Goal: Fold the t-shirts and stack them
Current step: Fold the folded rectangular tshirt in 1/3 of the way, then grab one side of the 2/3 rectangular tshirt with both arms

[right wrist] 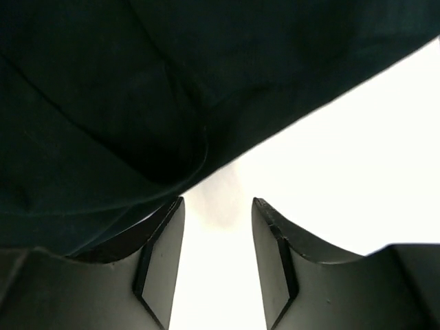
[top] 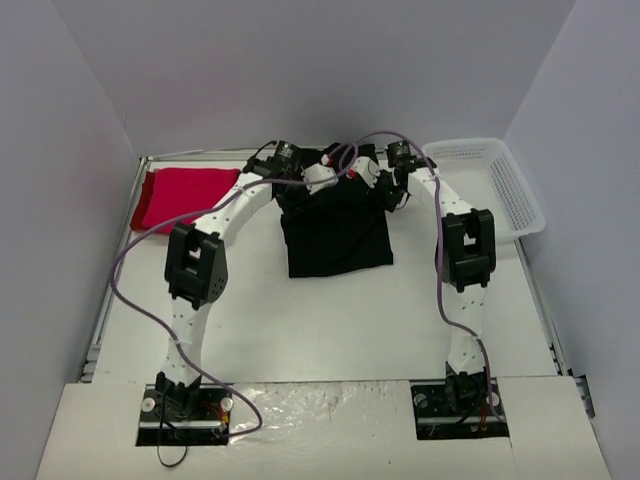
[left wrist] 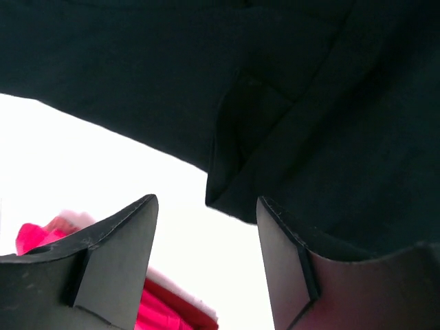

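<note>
Black shirt (top: 335,235): lies flat as a rough rectangle on the table (top: 330,330), midway between the left and right edges and nearer the far edge than the near one. Its far border is bunched beneath the two wrists.
Red shirt (top: 185,195): folded flat at the far-left corner, well apart from the black shirt. It appears ready to be stacked.
Basket (top: 520,200): white mesh, at the far-right corner. It plays no part in the fold.
Left gripper (left wrist: 206,203): jaws spread with nothing between them, poised at the far-left part of the black shirt. A doubled corner of cloth lies just ahead of the gap.
Right gripper (right wrist: 218,201): jaws spread with bare table in the gap. The hem of the black shirt lies beside one finger.
Handling: light, limp cloth that is not fragile. It will sag and drape rather than hold a shape, and thin layers may slide apart within a pinch.
Where to hold: judged best at the two far corners, each pinch taking every layer at the hem so that the edge lifts level.
Risk: a single-layer pinch would undo the fold, and an uneven lift would skew the crease.
</note>
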Tool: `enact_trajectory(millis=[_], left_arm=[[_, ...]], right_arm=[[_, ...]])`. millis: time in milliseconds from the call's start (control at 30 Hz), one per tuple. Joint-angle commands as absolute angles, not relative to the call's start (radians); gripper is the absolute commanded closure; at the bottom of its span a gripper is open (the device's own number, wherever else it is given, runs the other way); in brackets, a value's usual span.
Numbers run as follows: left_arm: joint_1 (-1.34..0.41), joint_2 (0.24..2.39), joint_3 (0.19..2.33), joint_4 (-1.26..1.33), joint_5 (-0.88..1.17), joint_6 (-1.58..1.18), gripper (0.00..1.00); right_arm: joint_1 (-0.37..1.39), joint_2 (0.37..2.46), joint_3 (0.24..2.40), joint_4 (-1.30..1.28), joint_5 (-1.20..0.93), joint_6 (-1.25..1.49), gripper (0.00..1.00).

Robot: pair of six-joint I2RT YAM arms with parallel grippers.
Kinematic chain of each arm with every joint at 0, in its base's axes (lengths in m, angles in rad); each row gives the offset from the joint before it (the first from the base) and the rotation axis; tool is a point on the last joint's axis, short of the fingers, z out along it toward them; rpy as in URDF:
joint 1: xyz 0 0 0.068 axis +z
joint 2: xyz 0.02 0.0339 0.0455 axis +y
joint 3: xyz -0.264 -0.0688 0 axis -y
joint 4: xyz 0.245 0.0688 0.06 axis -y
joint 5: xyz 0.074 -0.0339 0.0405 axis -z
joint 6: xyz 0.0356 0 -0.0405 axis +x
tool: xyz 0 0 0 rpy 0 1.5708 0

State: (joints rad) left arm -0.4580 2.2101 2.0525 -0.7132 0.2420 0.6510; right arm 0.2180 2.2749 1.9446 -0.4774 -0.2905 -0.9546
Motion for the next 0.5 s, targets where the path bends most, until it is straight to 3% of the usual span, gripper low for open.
enact_trajectory(millis=[0, 67, 200, 467], left_arm=[[-0.509, 2.011, 1.984, -0.666, 0.244, 0.672, 0.42], [-0.537, 1.918, 1.9, -0.632, 0.233, 0.666, 0.41], [-0.6, 1.689, 1.524, -0.493, 0.19, 0.678, 0.41], [-0.686, 1.556, 1.157, -0.367, 0.14, 0.675, 0.41]], right_arm=[[0.207, 2.123, 1.855, -0.347, -0.245, -0.853, 0.6], [0.201, 2.033, 1.801, -0.322, -0.299, -0.812, 0.58], [0.19, 1.858, 1.614, -0.313, -0.422, -0.788, 0.55], [0.187, 1.56, 1.241, -0.319, -0.563, -0.767, 0.52]])
